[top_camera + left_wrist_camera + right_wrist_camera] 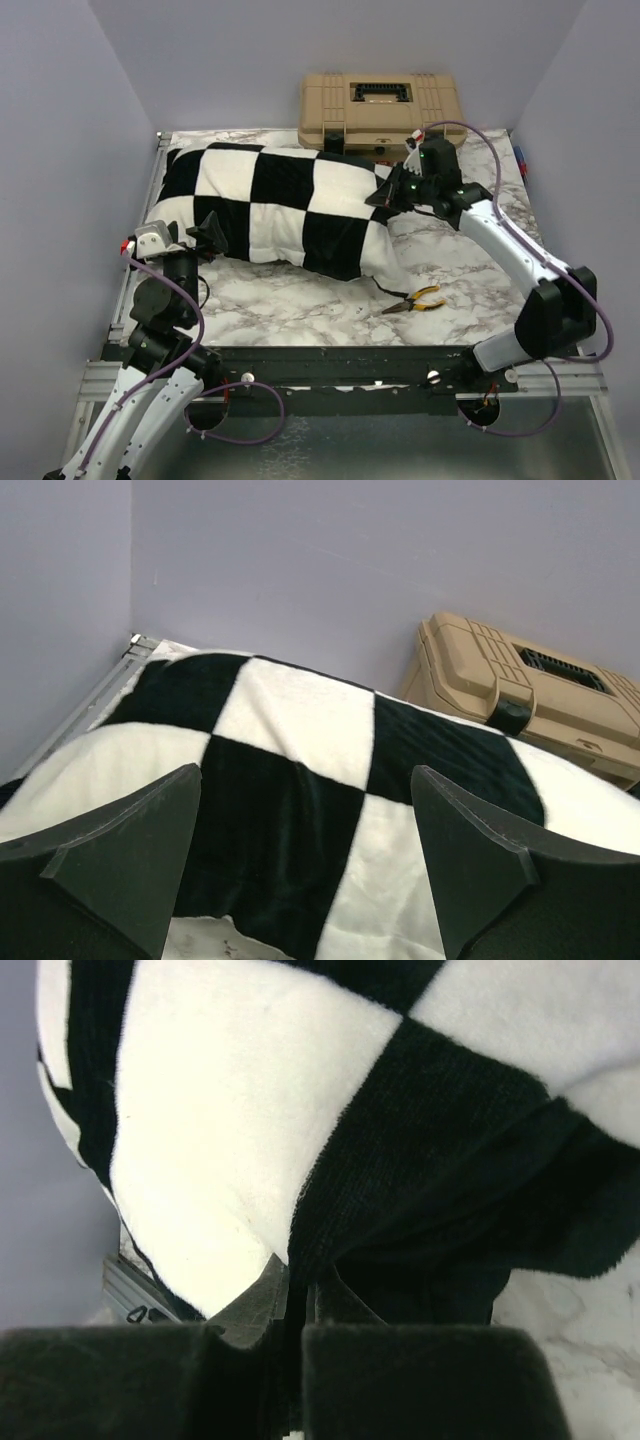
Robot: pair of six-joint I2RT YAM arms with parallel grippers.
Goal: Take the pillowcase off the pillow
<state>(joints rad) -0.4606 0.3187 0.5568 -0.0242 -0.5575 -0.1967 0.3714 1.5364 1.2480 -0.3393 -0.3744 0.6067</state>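
Pinching a black fold of the pillowcase (290, 205), my right gripper (398, 192) has its jaws together on cloth directly ahead of it. The left gripper (197, 232) stands apart, the cover just beyond its fingers. I judge a slow outward pull best, with the left arm bracing. Only the right wrist view shows the nip; overhead hides it, and the pillow lies unseen inside

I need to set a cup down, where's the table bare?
Bare marble in front, between pillowcase, left gripper and pliers; also right of the right arm. Crowded at the back: toolbox close behind pillowcase, right gripper clamped on its end.
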